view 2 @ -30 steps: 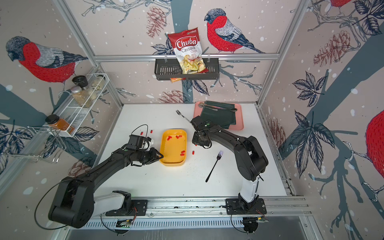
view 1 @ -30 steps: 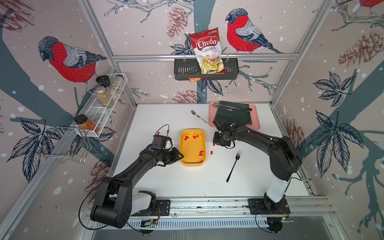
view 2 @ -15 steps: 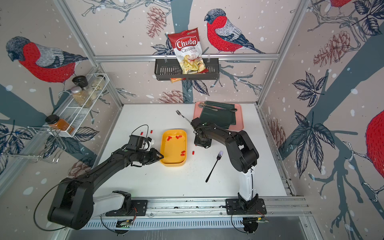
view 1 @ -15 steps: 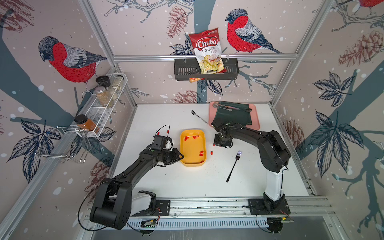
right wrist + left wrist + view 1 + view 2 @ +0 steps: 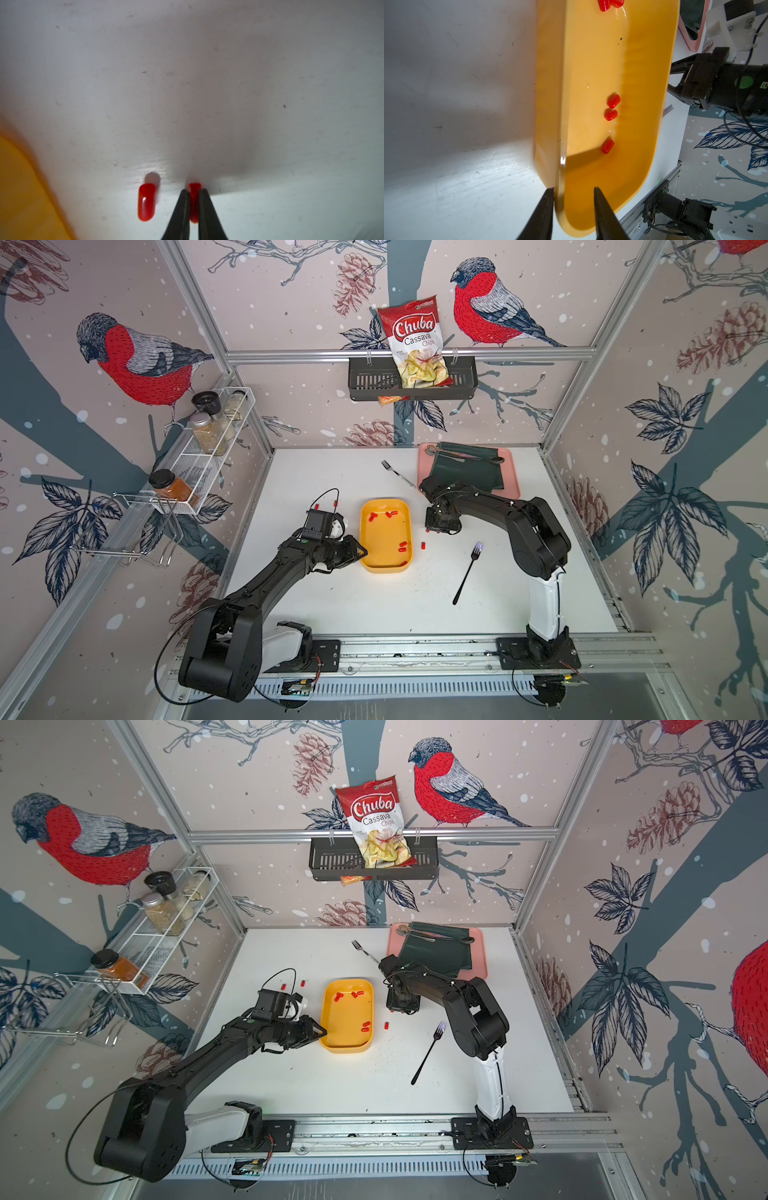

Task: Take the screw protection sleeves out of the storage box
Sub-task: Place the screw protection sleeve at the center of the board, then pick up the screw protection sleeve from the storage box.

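Observation:
The yellow storage box (image 5: 382, 537) (image 5: 347, 1017) lies mid-table with several red screw protection sleeves (image 5: 402, 546) (image 5: 365, 1026) (image 5: 611, 115) inside. My left gripper (image 5: 573, 188) (image 5: 363, 553) is open and straddles the box's near-left wall, its outer finger against the wall. My right gripper (image 5: 194, 190) (image 5: 434, 531) is low over the table just right of the box, shut on one sleeve (image 5: 195, 185). Another sleeve (image 5: 147, 204) lies loose beside it. One more (image 5: 423, 546) (image 5: 386, 1026) lies right of the box, and two (image 5: 316, 506) (image 5: 303, 983) lie to its left.
A black fork (image 5: 467, 572) (image 5: 428, 1054) lies right of the box. A silver fork (image 5: 397, 473) lies behind it. At the back right is a pink tray (image 5: 510, 472) with a dark green cloth (image 5: 465, 470). The left wrist's cable (image 5: 328, 491) arcs above the left sleeves.
The right arm's elbow has folded in toward the middle while its gripper stays just right of the box. The left arm has barely moved.

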Controlling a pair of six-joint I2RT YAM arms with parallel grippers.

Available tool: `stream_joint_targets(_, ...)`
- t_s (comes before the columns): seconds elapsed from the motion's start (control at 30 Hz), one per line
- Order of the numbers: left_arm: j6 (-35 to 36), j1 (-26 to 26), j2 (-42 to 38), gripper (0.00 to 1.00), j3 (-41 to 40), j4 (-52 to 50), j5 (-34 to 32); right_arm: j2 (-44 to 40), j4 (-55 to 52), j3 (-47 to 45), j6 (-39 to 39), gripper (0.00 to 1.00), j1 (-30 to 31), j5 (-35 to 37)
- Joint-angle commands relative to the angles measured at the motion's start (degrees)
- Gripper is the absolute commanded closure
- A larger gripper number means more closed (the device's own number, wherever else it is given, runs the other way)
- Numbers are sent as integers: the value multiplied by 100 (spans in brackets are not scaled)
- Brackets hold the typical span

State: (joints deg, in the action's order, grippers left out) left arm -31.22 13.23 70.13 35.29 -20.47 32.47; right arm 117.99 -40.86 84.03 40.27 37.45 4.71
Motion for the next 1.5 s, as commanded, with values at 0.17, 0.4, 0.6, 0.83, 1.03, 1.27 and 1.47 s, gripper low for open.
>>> stream_joint_targets(0.17, 99, 11, 9, 66, 39, -36, -47, 26, 70, -62, -73, 72, -19, 150)
stream_joint_targets(0.4, 113, 12, 10, 66, 40, -36, -42, -235, -32, 32, 8, 63, -53, 159)
stream_joint_targets(0.6, 150, 12, 0, 63, 95, -87, -59, -613, -262, 283, 199, 60, 39, 130)
stream_joint_targets(0.83, 751, 45, -142, 58, 1063, -1044, -764, -938, -298, 381, 781, 59, 285, -327)
stream_joint_targets(1.03, 1644, 833, 91, 54, 2241, -1375, -1209, -1256, 159, -147, 1230, 58, 353, -636)
stream_joint_targets(1.27, 2432, 1418, 1063, 54, 2618, -1059, -1418, -1443, 55, -253, 1065, 58, 181, -682)
stream_joint_targets(1.47, 2771, 1980, 1873, 55, 2773, -780, -1403, -1663, 96, -571, 903, 58, -16, -791)
